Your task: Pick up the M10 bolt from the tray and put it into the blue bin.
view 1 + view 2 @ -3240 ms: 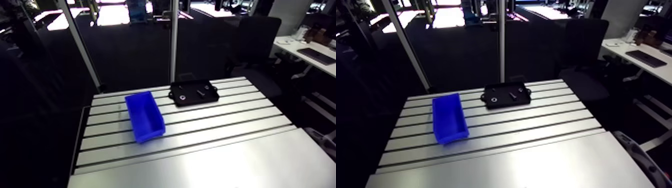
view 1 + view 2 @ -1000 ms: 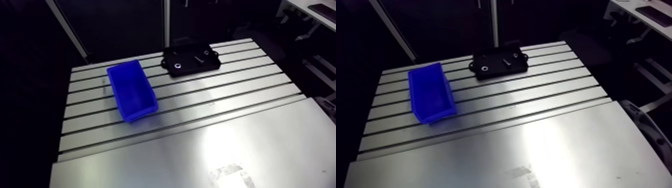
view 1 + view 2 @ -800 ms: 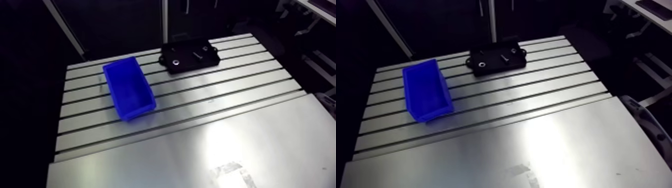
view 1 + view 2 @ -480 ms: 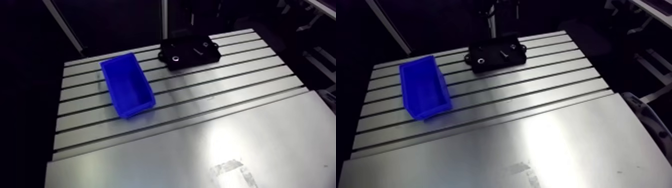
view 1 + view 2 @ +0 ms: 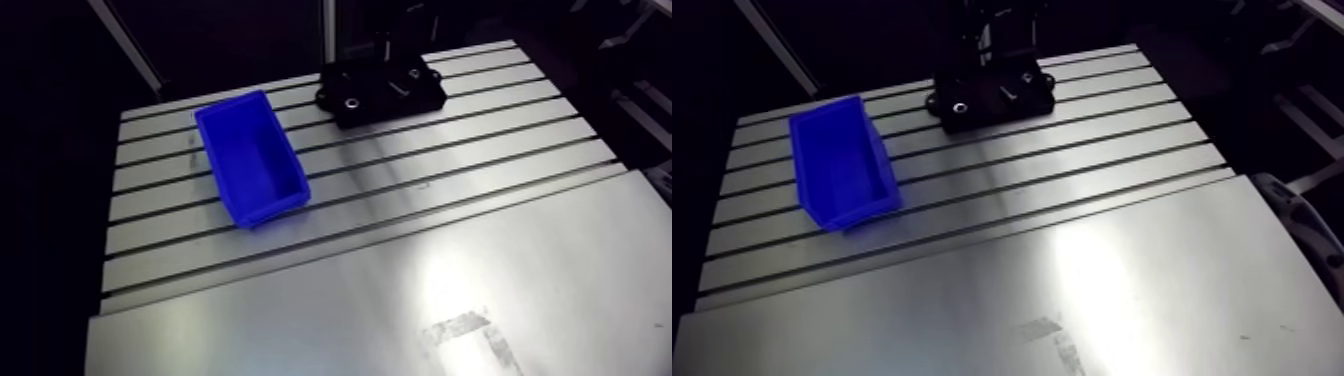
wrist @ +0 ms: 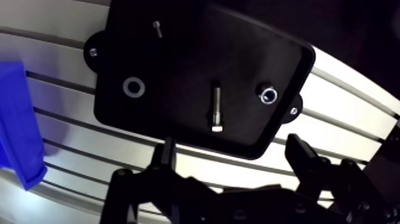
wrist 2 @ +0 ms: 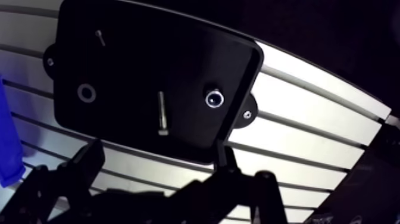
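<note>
1. We're seeing the gripper [image 6: 232,148] hanging above the near edge of the black tray [image 6: 178,65]. Its fingers [image 6: 303,156] are spread wide and are pinching nothing.
2. The M10 bolt [image 6: 216,109] is lying flat in the tray, just ahead of the gap between the fingers, with its head end pointing towards the gripper.
3. We're also seeing three other parts in the tray, all lying apart from the bolt: a washer [image 6: 134,87] on one side, a shiny ring [image 6: 268,95] on the other, and a small screw [image 6: 157,28] near the far corner.
4. In the arm view the blue bin [image 5: 250,155] is sitting on the slotted counter [image 5: 450,200] near the tray, not touching it.
</note>
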`<control>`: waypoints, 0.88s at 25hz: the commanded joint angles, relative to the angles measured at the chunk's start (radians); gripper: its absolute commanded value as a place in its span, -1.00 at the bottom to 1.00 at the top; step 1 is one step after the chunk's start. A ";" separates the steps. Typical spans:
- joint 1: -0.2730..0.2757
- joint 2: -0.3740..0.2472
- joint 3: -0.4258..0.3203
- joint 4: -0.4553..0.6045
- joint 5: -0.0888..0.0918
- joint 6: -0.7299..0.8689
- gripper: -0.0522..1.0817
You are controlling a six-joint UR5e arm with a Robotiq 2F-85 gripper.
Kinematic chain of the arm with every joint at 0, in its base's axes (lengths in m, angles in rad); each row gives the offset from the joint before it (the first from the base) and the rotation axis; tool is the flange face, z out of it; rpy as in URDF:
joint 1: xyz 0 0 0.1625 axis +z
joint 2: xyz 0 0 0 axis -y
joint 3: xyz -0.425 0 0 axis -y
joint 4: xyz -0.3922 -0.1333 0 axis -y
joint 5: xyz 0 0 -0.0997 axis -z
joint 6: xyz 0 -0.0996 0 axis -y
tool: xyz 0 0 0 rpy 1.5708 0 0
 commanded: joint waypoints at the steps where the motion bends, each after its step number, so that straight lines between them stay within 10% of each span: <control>1: 0.001 0.009 0.022 -0.055 0.002 -0.011 -0.67; 22: -0.003 0.024 0.088 -0.119 0.028 -0.009 -0.16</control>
